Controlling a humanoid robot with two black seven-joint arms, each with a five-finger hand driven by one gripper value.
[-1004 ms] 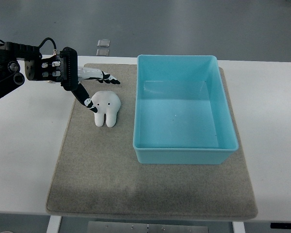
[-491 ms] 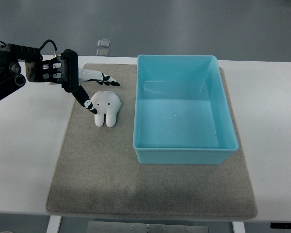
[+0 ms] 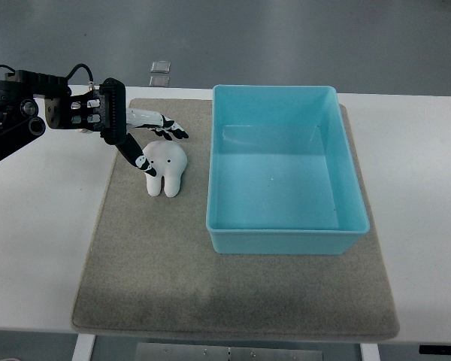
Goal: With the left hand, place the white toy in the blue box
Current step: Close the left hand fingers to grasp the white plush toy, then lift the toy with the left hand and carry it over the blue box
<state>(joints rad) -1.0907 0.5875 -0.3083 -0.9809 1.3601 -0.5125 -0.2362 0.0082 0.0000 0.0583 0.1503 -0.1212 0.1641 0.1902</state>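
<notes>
White table point(image 3: 45, 248), grey mat point(image 3: 233, 293). White toy point(image 3: 165, 168): tooth-shaped, on mat left of blue box point(image 3: 286, 239); likely light, smooth; grasp across crown. Left hand point(image 3: 139, 135): fingers spread around it, holding nothing.

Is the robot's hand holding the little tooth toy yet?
Not yet. The left hand is open, fingers spread around the top of the white tooth toy, which sits on the mat. Nothing is gripped.
</notes>
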